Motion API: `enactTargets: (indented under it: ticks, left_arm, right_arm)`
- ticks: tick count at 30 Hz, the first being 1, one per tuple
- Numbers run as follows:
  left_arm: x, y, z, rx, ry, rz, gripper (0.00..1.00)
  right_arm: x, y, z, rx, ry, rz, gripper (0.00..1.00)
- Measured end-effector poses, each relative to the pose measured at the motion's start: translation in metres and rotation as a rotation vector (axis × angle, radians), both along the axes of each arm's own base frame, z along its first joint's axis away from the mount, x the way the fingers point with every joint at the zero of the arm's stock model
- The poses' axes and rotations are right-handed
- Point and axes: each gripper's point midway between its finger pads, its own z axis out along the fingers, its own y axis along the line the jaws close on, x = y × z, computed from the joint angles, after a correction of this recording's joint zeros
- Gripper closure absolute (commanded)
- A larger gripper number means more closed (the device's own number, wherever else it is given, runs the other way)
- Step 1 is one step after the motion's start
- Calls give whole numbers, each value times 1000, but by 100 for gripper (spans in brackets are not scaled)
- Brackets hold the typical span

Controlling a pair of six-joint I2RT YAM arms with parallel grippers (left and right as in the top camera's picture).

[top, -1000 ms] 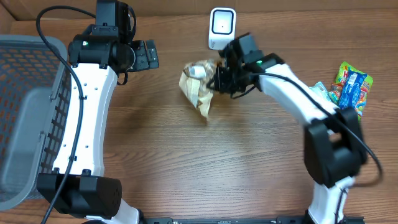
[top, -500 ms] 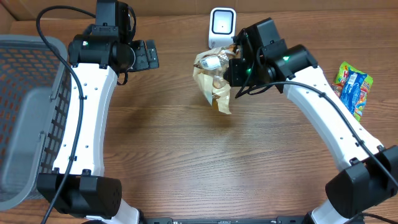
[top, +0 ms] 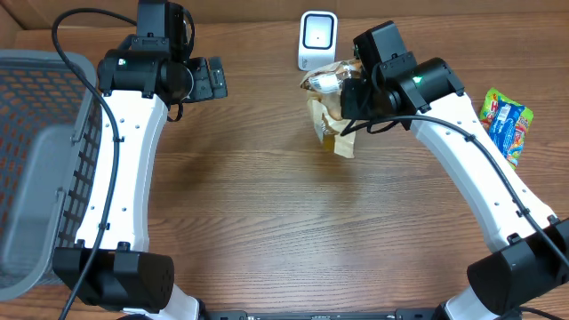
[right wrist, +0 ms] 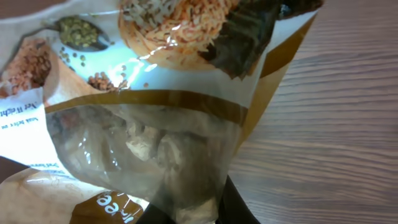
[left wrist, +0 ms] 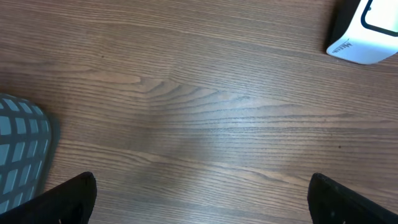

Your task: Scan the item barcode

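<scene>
Near the scanner (top: pixel 317 37), pouch (top: pixel 329 120) dangles lengthwise.

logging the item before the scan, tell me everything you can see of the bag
The bag is crinkly plastic, tan with gold bands, printed with pictures of grains and a clear window showing pale chunks inside. It is crumpled and hangs from the right gripper, which is shut on it, just in front of the white scanner. No barcode shows.

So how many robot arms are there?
2. The left arm stands empty beside the grey basket. The right arm holds a brown food bag near the white scanner. None look hidden.
</scene>
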Motion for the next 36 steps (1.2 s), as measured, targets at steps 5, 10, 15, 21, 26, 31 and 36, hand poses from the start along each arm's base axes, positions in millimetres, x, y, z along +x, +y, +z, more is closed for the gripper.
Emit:
enactTargets:
  ticks: [5, 10, 15, 21, 26, 31, 36]
  left_arm:
    - [0, 0, 0, 0, 0, 0, 0]
    - [0, 0, 0, 0, 0, 0, 0]
    - [0, 0, 0, 0, 0, 0, 0]
    - [0, 0, 0, 0, 0, 0, 0]
    - [0, 0, 0, 0, 0, 0, 0]
    - [0, 0, 0, 0, 0, 0, 0]
    - [0, 0, 0, 0, 0, 0, 0]
  right_arm:
    - [15, -18, 5, -92, -79, -71, 96]
    - [17, -27, 5, -153, -98, -104, 96]
    - [20, -23, -5, -197, -97, -110, 96]
    - [21, -18, -17, -259, -104, -106, 96]
    - [30, -11, -7, -308, -191, -92, 96]
    - [50, -14, 4, -447, -323, -122, 96]
    - [98, -10, 18, -573, -541, -182, 96]
